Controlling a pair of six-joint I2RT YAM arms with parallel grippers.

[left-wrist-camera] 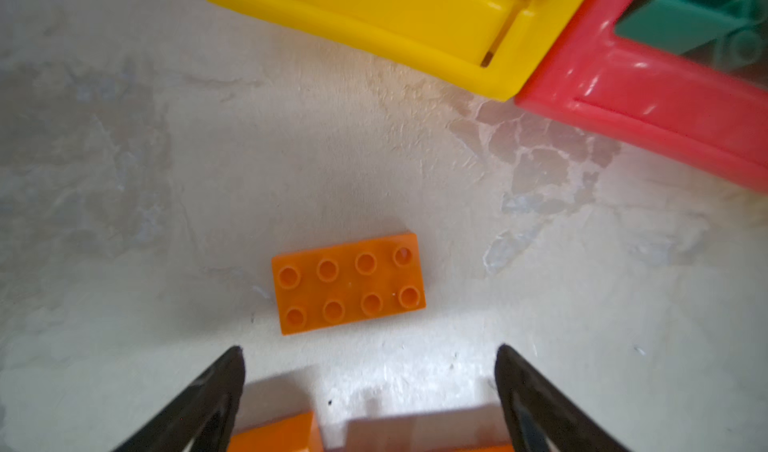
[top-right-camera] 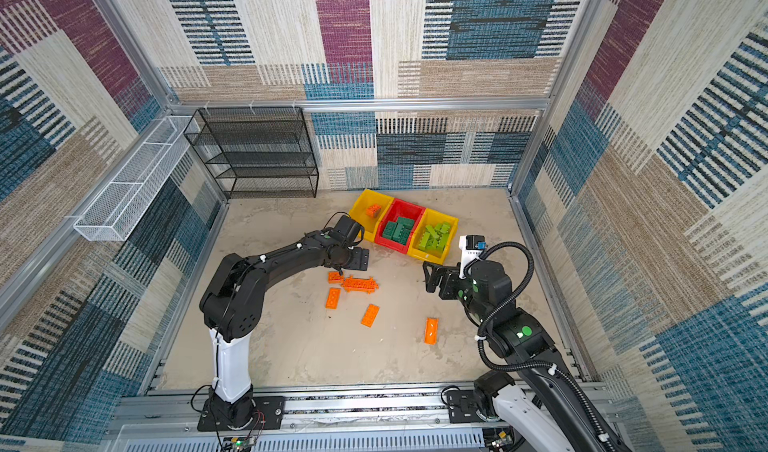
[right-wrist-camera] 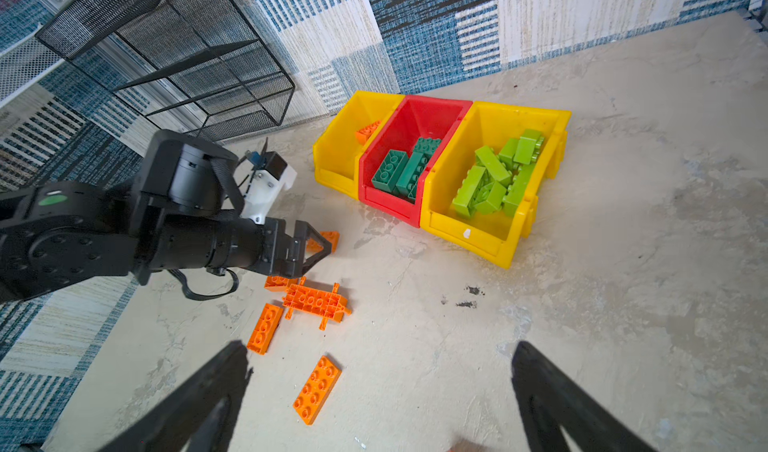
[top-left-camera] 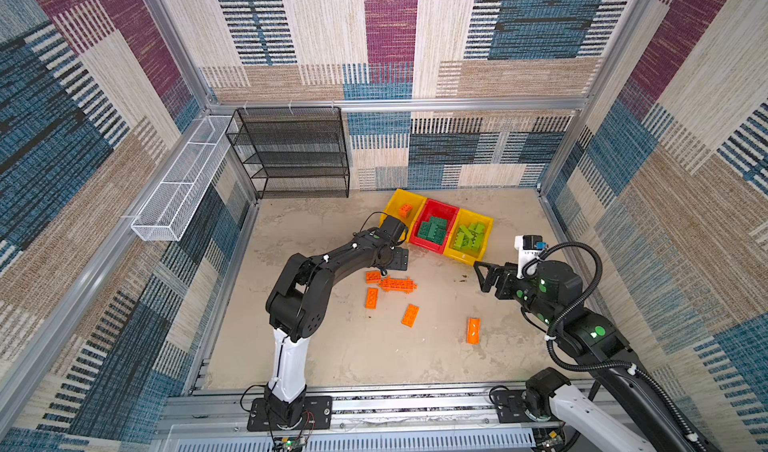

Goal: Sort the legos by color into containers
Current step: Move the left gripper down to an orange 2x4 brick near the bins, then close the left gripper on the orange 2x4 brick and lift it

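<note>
One left arm reaches forward, claw gaping down beside an orange lego.

Lab test cell: aluminium frame, carpeted walls

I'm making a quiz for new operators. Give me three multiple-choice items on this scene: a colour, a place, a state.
1. The loose bricks on the table are: A lime green; B dark green; C orange.
2. In the row of bins, the dark green bricks lie: A in the middle bin; B in an end bin; C on the table.
3. The left gripper is: A shut on a brick; B open and empty; C inside a bin.

1 C: every brick outside the bins is orange.
2 A: they sit in the red bin, between two yellow ones.
3 B: its jaws stand apart with nothing between them; an orange brick lies ahead.
</note>
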